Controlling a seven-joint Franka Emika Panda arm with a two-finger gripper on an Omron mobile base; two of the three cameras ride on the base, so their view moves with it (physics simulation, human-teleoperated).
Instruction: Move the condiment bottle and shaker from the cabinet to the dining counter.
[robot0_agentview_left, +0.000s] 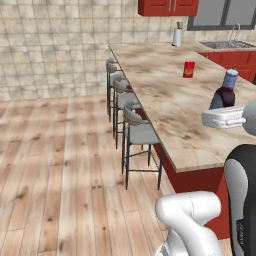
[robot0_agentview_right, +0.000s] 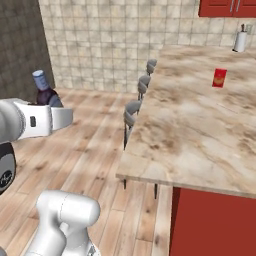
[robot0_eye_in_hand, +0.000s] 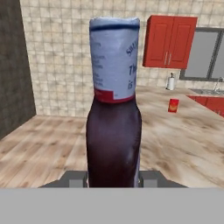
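My gripper is clamped on the upright condiment bottle; the dining counter lies ahead, its near end closest.

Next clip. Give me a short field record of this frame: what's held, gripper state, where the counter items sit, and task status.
held item: condiment bottle, upright, pale cap on top
gripper: gripper shut on the bottle's lower body
bottle position: carried in the air at the near end of the dining counter, not set down
on counter: small red box mid-counter; paper-towel roll at far end
seating: grey stools along the counter's side
shaker: not on the counter
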